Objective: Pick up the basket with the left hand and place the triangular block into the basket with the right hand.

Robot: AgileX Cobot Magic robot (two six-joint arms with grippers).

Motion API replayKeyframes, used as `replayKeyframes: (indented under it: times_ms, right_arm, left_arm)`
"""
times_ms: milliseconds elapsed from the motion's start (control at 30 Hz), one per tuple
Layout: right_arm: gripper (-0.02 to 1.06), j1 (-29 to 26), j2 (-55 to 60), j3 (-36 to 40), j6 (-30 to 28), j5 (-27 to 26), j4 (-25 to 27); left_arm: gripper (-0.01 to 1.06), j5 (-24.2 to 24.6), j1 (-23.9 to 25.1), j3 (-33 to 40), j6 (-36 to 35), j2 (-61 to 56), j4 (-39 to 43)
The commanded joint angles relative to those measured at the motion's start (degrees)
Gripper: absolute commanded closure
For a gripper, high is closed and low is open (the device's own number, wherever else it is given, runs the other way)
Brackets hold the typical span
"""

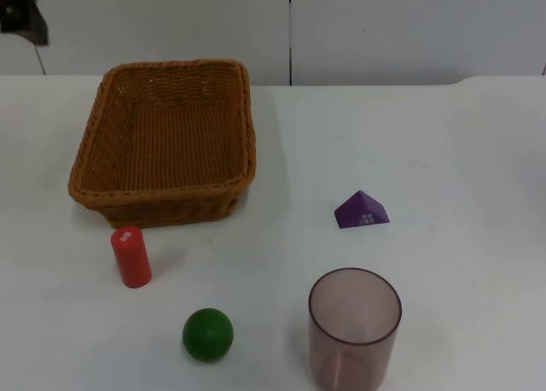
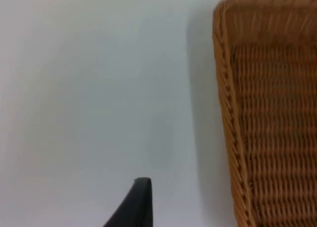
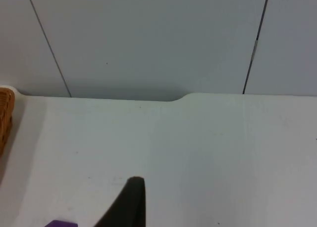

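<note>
A brown wicker basket [image 1: 164,142] stands empty at the table's back left. The purple triangular block [image 1: 362,211] lies on the table to the basket's right, well apart from it. In the left wrist view my left gripper [image 2: 141,190] hovers over bare table beside the basket's woven rim [image 2: 225,88], not touching it. The right wrist view has my right gripper [image 3: 133,187] above the table facing the partition wall, with a sliver of the purple block [image 3: 62,223] close by and the basket's edge [image 3: 5,113] off to one side. Part of the left arm [image 1: 19,15] sits at the back left corner.
A red cylinder [image 1: 130,256] stands in front of the basket. A green ball [image 1: 207,334] lies near the front edge. A translucent pinkish cup [image 1: 353,327] stands at the front, in front of the purple block. The grey partition wall [image 1: 384,24] ends the table.
</note>
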Motion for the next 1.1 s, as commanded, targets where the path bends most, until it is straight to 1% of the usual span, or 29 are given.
replayKeyframes:
  times_ms: [0,33,67,133,200,233,300,367,533,700,933,1000,1067]
  right_arm:
    - [0.00,-0.07,0.03,-0.24,-0.43,-0.76,0.19]
    - [0.00,-0.07,0.03,-0.24,-0.43,-0.75,0.31]
    - [0.00,-0.07,0.03,-0.24,-0.43,-0.75,0.31]
    - [0.00,-0.07,0.03,-0.24,-0.43,-0.75,0.43]
    - [0.00,-0.07,0.03,-0.24,-0.43,-0.75,0.61]
    - [0.00,-0.07,0.03,-0.24,-0.43,-0.75,0.61]
    - [0.00,-0.07,0.03,-0.24,-0.43,-0.67,1.04]
    - [0.00,-0.07,0.03,-0.24,-0.43,-0.27,1.01]
    - [0.00,-0.07,0.03,-0.24,-0.43,0.49,1.01]
    - [0.00,-0.07,0.03,-0.24,-0.43,0.66,1.01]
    - [0.00,-0.07,0.03,-0.24,-0.43,0.93,1.01]
    - [0.00,-0.07,0.03,-0.24,-0.43,1.30,1.01]
    - [0.00,-0.07,0.03,-0.24,-0.43,1.40,0.76]
  left_arm:
    - [0.00,-0.80,-0.36,-2.39,3.37,3.25,-3.96]
    - [0.00,-0.80,-0.36,-3.81,5.80,4.86,-5.71]
    - [0.00,-0.80,-0.36,-3.81,5.80,4.86,-5.71]
    - [0.00,-0.40,-0.36,-6.61,9.50,8.76,-9.40]
    - [0.00,0.95,-0.36,-10.06,11.74,12.80,-11.76]
    - [0.00,0.95,-0.36,-10.06,11.74,12.80,-11.76]
    - [0.00,2.80,-0.36,-14.02,14.64,17.07,-14.49]
    - [0.00,3.72,-0.36,-16.73,18.76,20.82,-19.58]
    - [0.00,3.72,-0.36,-19.47,23.41,26.05,-26.09]
    - [0.00,3.60,-0.36,-21.77,24.33,30.83,-27.59]
    - [0.00,3.52,-0.36,-24.39,23.06,35.19,-27.61]
    - [0.00,5.37,-0.36,-26.38,23.06,37.02,-27.73]
    - [0.00,8.84,-0.36,-29.28,23.06,38.97,-27.21]
